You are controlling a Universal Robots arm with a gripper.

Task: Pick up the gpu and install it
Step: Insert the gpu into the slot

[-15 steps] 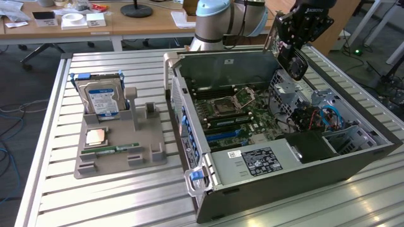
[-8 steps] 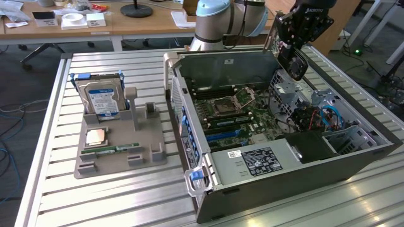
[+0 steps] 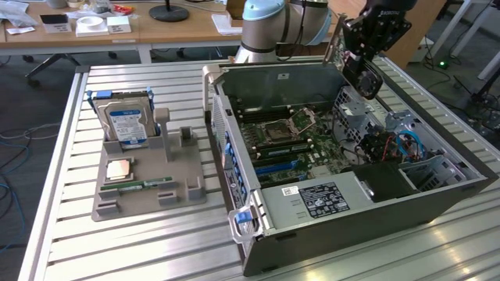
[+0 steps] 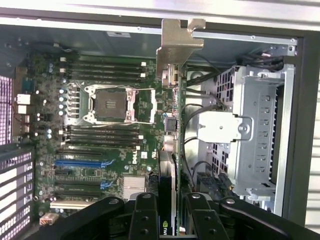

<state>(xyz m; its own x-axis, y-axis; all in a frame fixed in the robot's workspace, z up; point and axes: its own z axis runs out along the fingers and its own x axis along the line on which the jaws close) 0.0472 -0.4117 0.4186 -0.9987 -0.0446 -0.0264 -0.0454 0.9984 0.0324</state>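
Note:
My gripper (image 3: 361, 54) is shut on the gpu (image 3: 366, 76), a card with a black fan cooler that hangs above the far right part of the open computer case (image 3: 437, 199). In the wrist view the gpu (image 4: 173, 160) runs edge-on away from my gripper (image 4: 167, 222), its silver bracket (image 4: 176, 42) at the far end near the case wall. The black fingers (image 4: 144, 215) clamp the card from both sides. Below it lies the motherboard (image 4: 100, 145) with its blue slot (image 4: 80, 163); the card is held clear of the board.
A grey holder (image 3: 149, 193) on the slatted table at the exterior view's left carries a blue-labelled hard drive (image 3: 125, 120), a processor (image 3: 119, 170) and a RAM stick (image 3: 139, 184). Inside the case are a metal drive cage (image 4: 260, 130), cables (image 3: 406, 146) and a power supply (image 3: 320, 199).

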